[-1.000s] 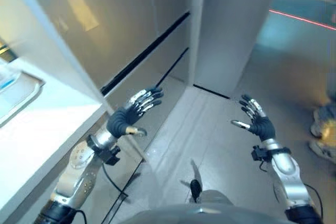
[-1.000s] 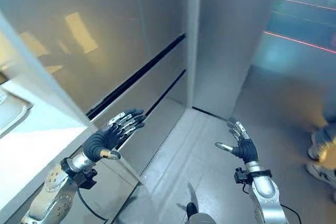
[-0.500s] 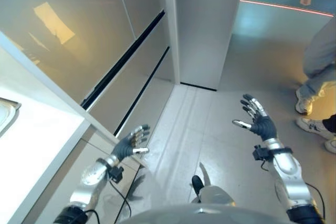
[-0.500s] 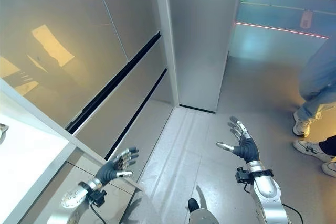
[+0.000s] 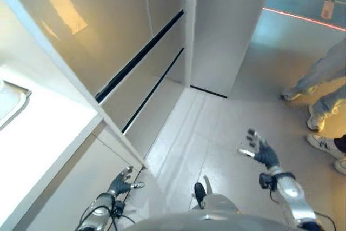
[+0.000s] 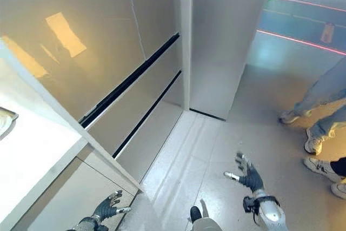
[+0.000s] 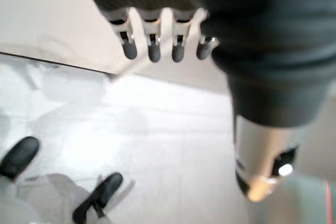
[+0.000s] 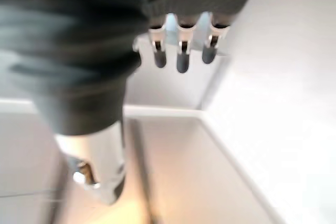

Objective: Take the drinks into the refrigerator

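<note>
Hands are hanging low over the grey floor (image 6: 216,150), the left hand (image 5: 120,183) by the corner of the white counter (image 5: 43,144), the right hand (image 6: 250,177) out in the open, both with fingers spread and holding nothing. Tall pale refrigerator doors (image 6: 108,52) are standing shut ahead on the left, while a person's legs (image 6: 319,101) are showing on the right; I am seeing no drinks from here.

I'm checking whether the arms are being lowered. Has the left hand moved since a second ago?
Yes. The left hand has dropped and pulled back: earlier it was raised in front of the cabinet's dark drawer gaps, now it sits low beneath the white counter's corner, fingers open.
</note>
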You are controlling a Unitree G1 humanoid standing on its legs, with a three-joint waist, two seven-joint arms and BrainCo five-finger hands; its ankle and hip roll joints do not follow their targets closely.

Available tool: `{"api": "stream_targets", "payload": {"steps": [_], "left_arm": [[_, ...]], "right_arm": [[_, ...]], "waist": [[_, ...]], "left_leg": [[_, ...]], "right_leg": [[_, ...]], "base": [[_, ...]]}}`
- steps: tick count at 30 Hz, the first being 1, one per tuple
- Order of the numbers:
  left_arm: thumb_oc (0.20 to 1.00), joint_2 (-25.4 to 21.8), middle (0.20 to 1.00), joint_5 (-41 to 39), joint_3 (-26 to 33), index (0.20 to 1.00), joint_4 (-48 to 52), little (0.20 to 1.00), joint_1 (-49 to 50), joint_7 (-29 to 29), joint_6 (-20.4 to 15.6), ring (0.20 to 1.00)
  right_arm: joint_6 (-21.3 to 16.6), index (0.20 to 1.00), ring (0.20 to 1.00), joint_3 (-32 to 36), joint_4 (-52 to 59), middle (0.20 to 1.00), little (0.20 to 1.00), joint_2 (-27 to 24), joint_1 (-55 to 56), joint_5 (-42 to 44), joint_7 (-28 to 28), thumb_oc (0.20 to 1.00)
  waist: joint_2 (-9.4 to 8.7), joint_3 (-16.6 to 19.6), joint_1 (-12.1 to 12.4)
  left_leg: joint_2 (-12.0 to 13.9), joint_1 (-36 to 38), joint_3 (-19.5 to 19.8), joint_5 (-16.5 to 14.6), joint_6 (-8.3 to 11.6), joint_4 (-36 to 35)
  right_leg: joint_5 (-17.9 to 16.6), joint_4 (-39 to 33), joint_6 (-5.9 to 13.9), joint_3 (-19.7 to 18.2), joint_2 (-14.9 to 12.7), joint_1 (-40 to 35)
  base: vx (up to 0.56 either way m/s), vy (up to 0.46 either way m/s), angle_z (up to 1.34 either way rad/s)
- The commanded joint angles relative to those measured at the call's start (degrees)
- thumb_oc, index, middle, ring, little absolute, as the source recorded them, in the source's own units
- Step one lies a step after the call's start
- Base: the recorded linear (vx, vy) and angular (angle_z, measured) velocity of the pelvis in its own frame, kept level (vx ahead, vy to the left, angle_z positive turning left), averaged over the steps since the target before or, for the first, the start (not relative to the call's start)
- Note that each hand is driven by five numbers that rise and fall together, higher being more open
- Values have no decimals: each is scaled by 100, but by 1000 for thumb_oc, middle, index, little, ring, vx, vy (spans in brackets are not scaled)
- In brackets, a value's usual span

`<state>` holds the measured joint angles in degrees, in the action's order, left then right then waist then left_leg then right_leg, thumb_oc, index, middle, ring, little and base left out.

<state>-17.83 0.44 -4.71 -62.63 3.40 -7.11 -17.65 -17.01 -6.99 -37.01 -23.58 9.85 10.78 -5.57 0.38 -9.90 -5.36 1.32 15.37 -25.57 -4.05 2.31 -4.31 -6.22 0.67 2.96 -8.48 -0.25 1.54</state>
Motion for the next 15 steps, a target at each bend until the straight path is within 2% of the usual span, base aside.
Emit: {"api": "stream_targets", "payload": {"steps": [1, 4, 7, 10, 15], "left_arm": [[1000, -85, 1000, -156, 343, 1000, -267, 1000, -100, 266, 95, 1000], [1000, -69, 1000, -218, 390, 1000, -384, 1000, -77, 251, 156, 1000], [1000, -70, 1000, -132, 464, 1000, -749, 1000, -89, 258, 286, 1000], [1000, -55, 1000, -80, 496, 1000, -899, 1000, -108, 306, 349, 1000], [1000, 45, 1000, -366, 556, 1000, -942, 1000, -138, 317, 433, 1000]], "right_arm": [[91, 1000, 1000, -357, -649, 1000, 1000, 117, -381, -313, -73, 1000], [194, 1000, 1000, -455, -1363, 1000, 1000, 299, -507, -284, -67, 1000], [495, 1000, 1000, -642, -2579, 1000, 1000, 567, -715, -623, -126, 1000], [587, 1000, 1000, -684, -2970, 1000, 1000, 683, -832, -754, -96, 1000], [749, 1000, 1000, -398, -3504, 1000, 1000, 963, -886, -255, -73, 1000]], "waist": [[-216, 47, 269], [-240, 45, 318], [-263, 73, 461], [-269, 87, 524], [-306, 88, 671]], "left_leg": [[-216, -529, 583, -556, -387, 774], [-222, -523, 676, -539, -391, 751], [-232, -486, 825, -498, -391, 677], [-237, -459, 924, -459, -391, 609], [-237, -458, 1279, -329, -377, 441]], "right_leg": [[256, 529, 623, 22, -318, 137], [271, 521, 608, 118, -351, 92], [305, 485, 581, 304, -395, -11], [333, 458, 566, 415, -413, -80], [397, 399, 512, 740, -498, -234]], "base": [[-22, -28, 27], [2, -13, 24], [15, -13, 31], [23, -13, 22], [-5, -19, 41]]}}
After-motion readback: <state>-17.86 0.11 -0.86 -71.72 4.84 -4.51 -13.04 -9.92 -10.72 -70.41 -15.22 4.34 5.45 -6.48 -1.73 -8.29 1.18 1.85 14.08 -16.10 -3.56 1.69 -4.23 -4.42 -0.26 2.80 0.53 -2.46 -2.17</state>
